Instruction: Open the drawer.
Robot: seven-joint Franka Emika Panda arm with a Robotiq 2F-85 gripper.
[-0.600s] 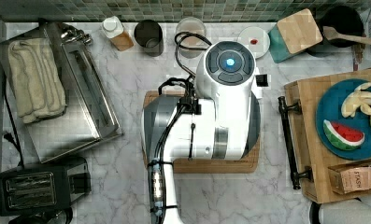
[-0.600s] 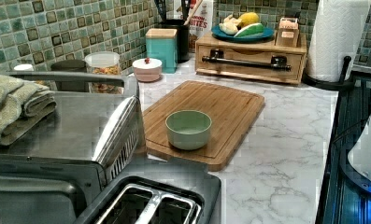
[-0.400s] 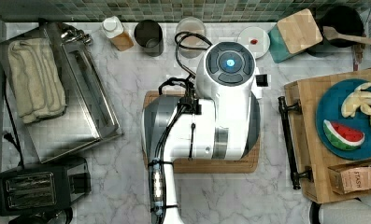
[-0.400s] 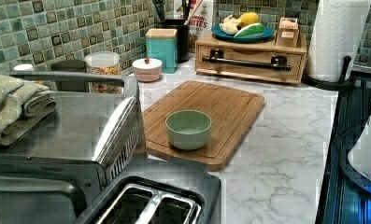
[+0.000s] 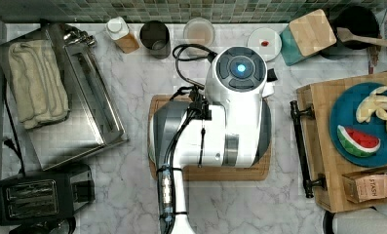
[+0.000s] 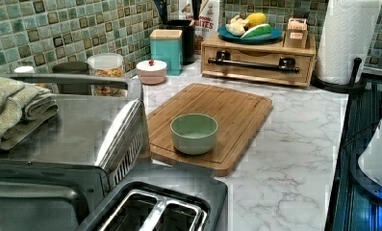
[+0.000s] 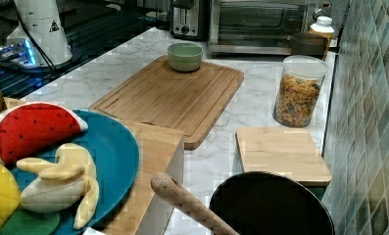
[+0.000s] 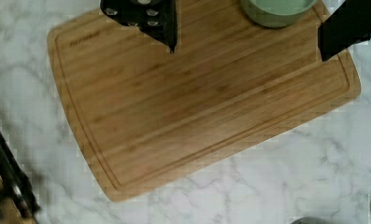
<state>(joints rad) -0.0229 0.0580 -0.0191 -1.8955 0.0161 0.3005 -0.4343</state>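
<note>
The drawer (image 6: 258,58) is a light-wood front set in a low wooden box at the far end of the counter in the left view, and it sits flush and closed. Its long black bar handle (image 6: 254,63) runs across the front. In the top view the handle (image 5: 302,146) lies at the box's left side, to the right of my white arm (image 5: 230,112). My gripper (image 8: 248,51) hangs open over the wooden cutting board (image 8: 197,112), its black fingers (image 8: 150,18) wide apart with nothing between them. The handle (image 8: 5,172) is a dark bar at the wrist view's edge, apart from the fingers.
A green bowl (image 6: 194,133) stands on the cutting board (image 6: 236,110). A blue plate with toy fruit (image 5: 361,124) and a tea box (image 5: 369,187) rest on the drawer box. A toaster oven (image 5: 69,97), a toaster (image 5: 35,195), jars (image 5: 198,31) and a paper towel roll (image 6: 347,38) ring the counter.
</note>
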